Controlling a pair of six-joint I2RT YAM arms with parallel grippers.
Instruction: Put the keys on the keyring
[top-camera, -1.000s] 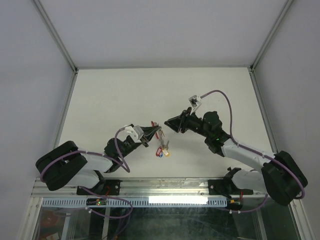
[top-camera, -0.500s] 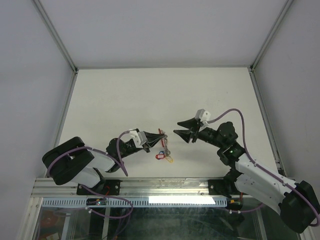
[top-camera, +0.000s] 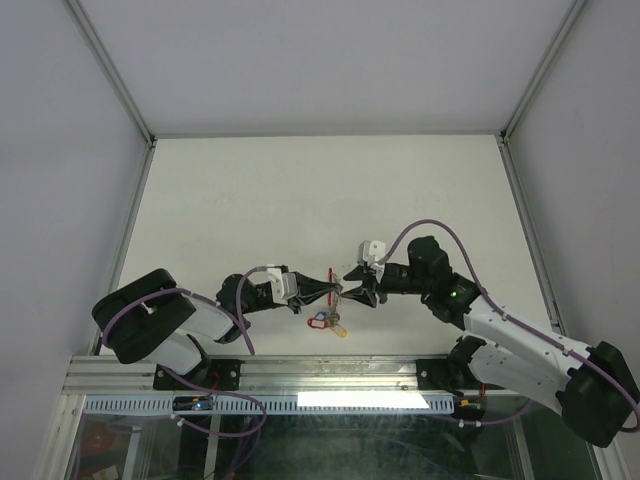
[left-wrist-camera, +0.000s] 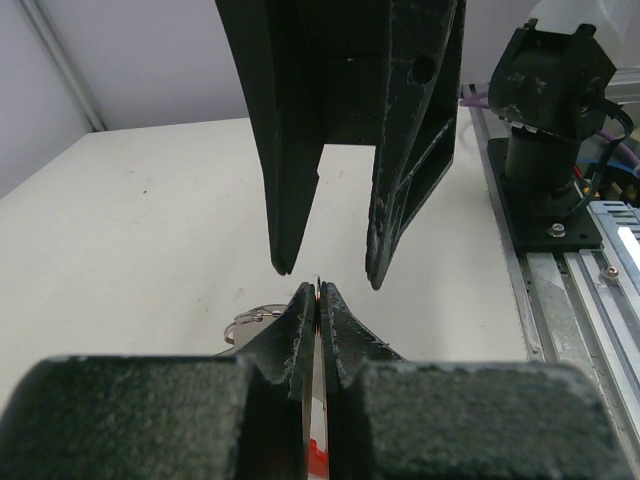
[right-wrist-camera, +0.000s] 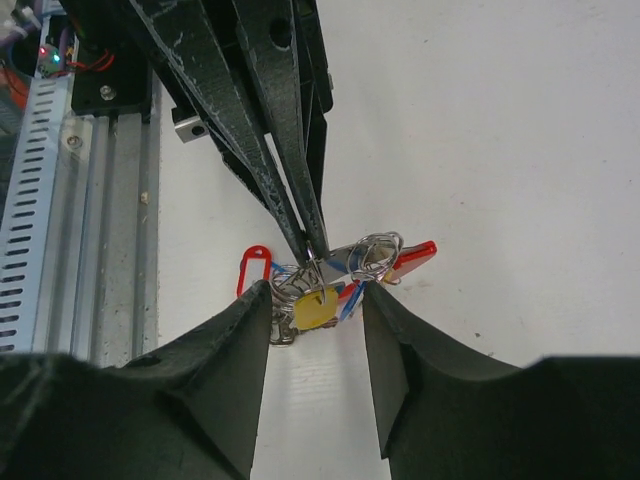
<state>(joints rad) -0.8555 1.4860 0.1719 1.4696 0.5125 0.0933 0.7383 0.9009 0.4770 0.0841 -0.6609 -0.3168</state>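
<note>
My left gripper (top-camera: 322, 291) is shut on the keyring (top-camera: 330, 277), a red and grey loop held well above the table. In the left wrist view its fingertips (left-wrist-camera: 303, 300) pinch a thin edge, with red showing lower between them. The keys (top-camera: 328, 321) hang and lie below it as a bunch with a yellow tag (right-wrist-camera: 316, 309), a red tag (right-wrist-camera: 254, 270) and blue tags, among silvery rings (right-wrist-camera: 376, 250). My right gripper (top-camera: 350, 287) faces the left one tip to tip. It stands open (right-wrist-camera: 317, 292), its fingers either side of the bunch and touching nothing.
The metal rail (top-camera: 330, 375) with both arm bases runs along the near table edge in front of the bunch. The right arm's purple cable (top-camera: 410, 232) loops above its wrist. Grey walls (top-camera: 60, 150) enclose the table on three sides.
My right gripper has swung down and left until its tips meet the left gripper's at the keyring. The left gripper has shifted slightly right and lower with the keyring still in it.
</note>
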